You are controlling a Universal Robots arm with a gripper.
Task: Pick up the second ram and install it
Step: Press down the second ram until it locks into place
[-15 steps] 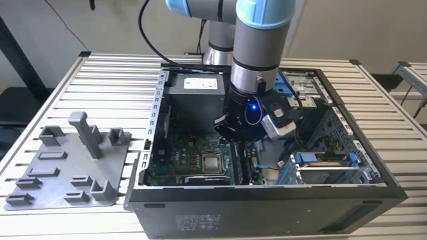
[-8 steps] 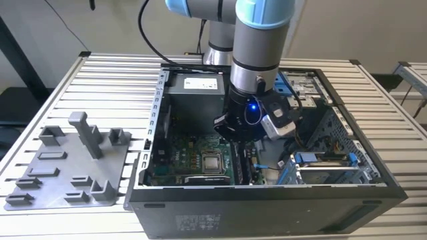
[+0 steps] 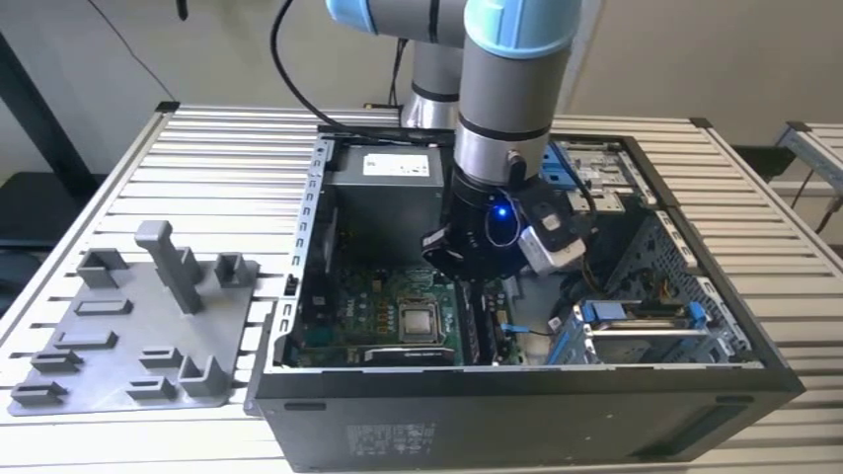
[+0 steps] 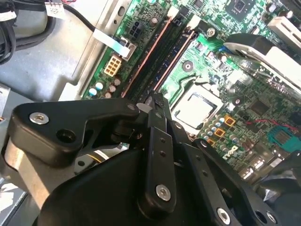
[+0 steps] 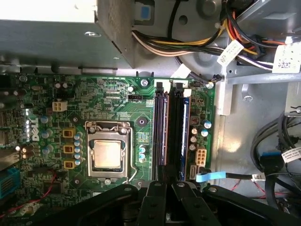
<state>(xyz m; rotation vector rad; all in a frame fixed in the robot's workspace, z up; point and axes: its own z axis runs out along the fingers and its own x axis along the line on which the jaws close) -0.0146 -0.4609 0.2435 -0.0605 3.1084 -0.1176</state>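
Where pincer (image 5: pixel 165 186) reaches, ram (image 5: pixel 180 136) lengthwise in slot (image 5: pixel 161 132)

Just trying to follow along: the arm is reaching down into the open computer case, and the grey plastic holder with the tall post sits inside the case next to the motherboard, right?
Not quite. The arm does reach down into the open computer case, but the grey plastic holder with its tall post lies outside the case, on the slatted table at the exterior view's left. The exterior view shows it, apart from the motherboard.
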